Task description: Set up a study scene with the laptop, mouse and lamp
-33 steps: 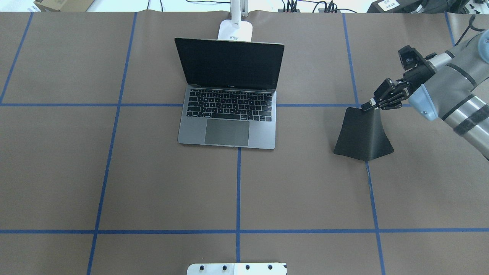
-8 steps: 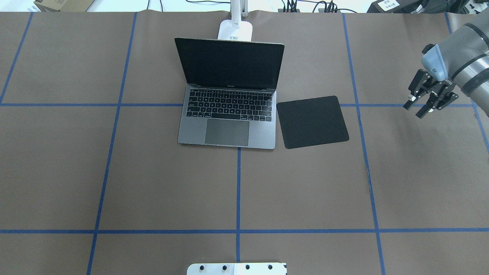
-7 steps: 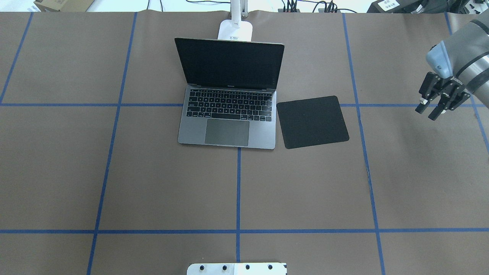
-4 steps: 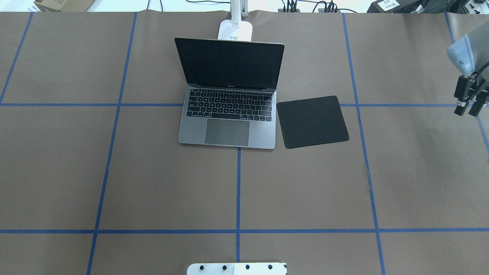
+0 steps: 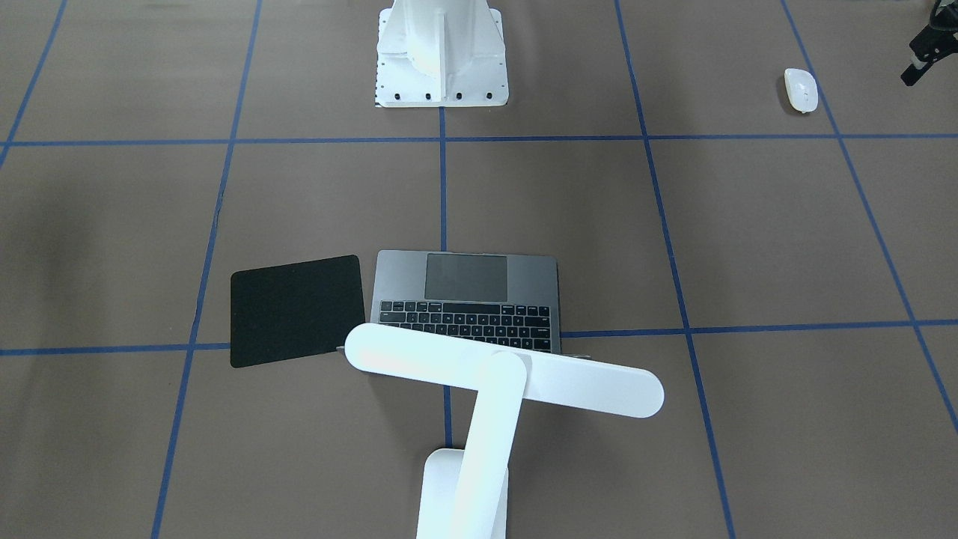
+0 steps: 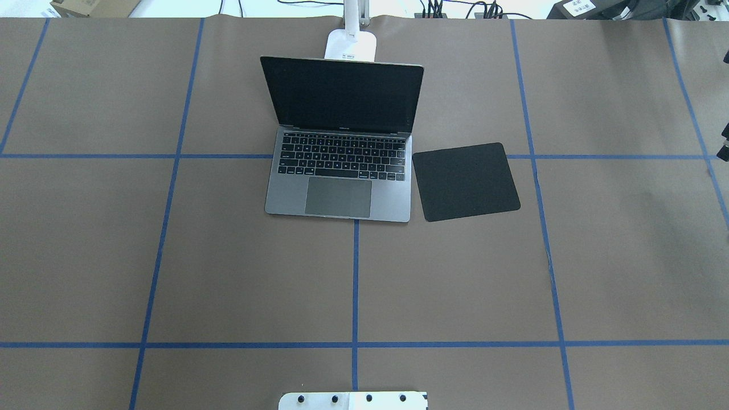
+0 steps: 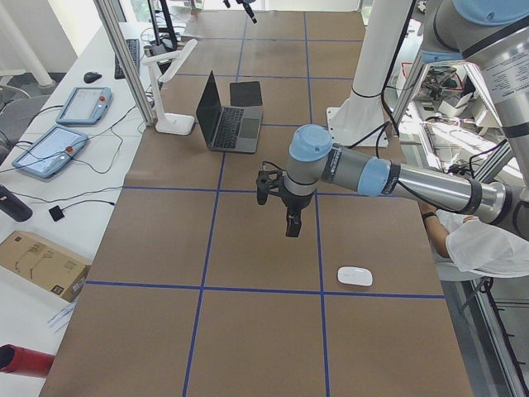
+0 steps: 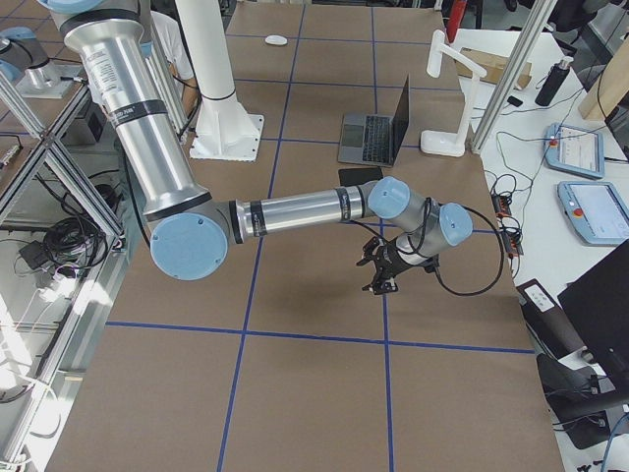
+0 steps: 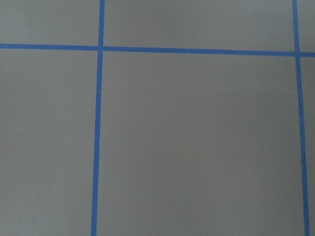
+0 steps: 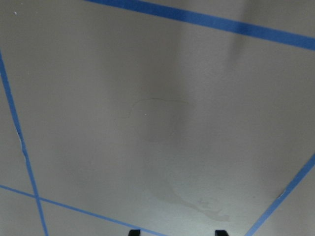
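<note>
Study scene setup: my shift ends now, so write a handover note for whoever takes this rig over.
Right gripper open, empty, above the table.
Left gripper hovers near the mouse; open.
Laptop stands open mid-table, lamp behind it, black pad flat beside it on the robot's right. The mouse lies far off on the robot's left.
Done: laptop, lamp, pad set.
Left: probably bring the mouse to the pad.

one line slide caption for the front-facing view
Setup in progress: laptop with black pad beside it, lamp at its screen end; the mouse lies far off across the table.
</note>
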Robot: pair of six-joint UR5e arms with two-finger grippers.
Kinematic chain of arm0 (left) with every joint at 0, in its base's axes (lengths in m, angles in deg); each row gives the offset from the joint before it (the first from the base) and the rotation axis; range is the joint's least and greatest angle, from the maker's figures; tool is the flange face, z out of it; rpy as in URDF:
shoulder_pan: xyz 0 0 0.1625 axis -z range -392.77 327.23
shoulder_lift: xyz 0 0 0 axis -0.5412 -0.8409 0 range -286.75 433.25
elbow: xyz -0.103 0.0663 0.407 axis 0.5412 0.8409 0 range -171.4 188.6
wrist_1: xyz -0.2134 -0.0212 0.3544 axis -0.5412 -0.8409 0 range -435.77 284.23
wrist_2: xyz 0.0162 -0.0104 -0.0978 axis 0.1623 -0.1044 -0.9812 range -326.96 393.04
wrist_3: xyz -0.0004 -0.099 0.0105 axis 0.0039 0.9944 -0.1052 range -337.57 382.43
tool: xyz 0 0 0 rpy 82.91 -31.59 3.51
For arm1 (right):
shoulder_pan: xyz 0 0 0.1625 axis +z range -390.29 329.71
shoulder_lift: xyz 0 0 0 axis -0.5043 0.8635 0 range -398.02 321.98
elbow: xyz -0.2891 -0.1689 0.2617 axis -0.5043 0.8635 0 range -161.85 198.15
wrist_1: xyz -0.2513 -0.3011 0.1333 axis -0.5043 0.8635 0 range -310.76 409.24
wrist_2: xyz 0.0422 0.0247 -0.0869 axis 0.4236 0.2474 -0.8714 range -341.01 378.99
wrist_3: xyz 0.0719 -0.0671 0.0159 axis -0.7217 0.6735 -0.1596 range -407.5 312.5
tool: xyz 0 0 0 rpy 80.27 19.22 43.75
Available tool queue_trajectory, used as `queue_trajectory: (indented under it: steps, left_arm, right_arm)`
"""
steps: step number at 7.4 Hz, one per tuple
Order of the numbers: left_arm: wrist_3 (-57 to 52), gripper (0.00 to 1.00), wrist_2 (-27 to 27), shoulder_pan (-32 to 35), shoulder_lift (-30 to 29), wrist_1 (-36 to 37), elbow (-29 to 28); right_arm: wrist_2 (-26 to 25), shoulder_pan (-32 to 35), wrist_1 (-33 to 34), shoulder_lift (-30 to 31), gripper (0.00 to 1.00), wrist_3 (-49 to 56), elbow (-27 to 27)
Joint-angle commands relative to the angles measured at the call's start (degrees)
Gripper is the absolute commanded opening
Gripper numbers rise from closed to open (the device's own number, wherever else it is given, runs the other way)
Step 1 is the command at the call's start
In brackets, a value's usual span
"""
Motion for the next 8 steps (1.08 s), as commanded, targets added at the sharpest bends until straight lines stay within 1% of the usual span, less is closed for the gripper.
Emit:
queue_trajectory:
  steps: [1, 2, 3, 4, 5, 6, 7, 8]
  left_arm:
    - [-4.8, 1.00, 0.1, -1.7, 2.2, -2.1, -5.1]
    - [-4.6, 1.00, 0.1, -2.9, 2.2, -4.7, -7.6]
    - [-4.2, 1.00, 0.0, -4.2, 2.3, -8.0, -10.2]
    - [-2.1, 1.00, 0.0, -5.6, 2.3, -10.4, -11.3]
    - [1.6, 1.00, 0.2, -9.4, 2.4, -13.4, -12.9]
    - [3.7, 1.00, 0.2, -11.6, 2.5, -22.6, -18.6]
    - [9.9, 1.00, 0.2, -14.4, 2.5, -29.9, -21.1]
    - [14.2, 1.00, 1.3, -18.0, 3.2, -33.0, -21.2]
  right_arm:
    - [0.2, 1.5, -1.9, 4.9, 0.99, -0.5, -7.8]
    - [0.0, 2.4, -5.3, 8.6, 0.99, -0.8, -12.3]
    - [0.0, 2.5, -8.8, 11.7, 0.99, -2.8, -15.3]
    - [0.0, 2.8, -13.0, 14.3, 0.99, -4.4, -16.8]
    - [0.0, 3.0, -15.1, 15.2, 0.99, -5.1, -17.0]
    - [-0.2, 3.0, -15.2, 15.2, 0.99, -5.6, -18.3]
    - [-0.1, 3.0, -15.2, 15.3, 0.99, -6.6, -18.6]
    - [-0.1, 3.0, -15.2, 15.4, 0.99, -6.6, -18.9]
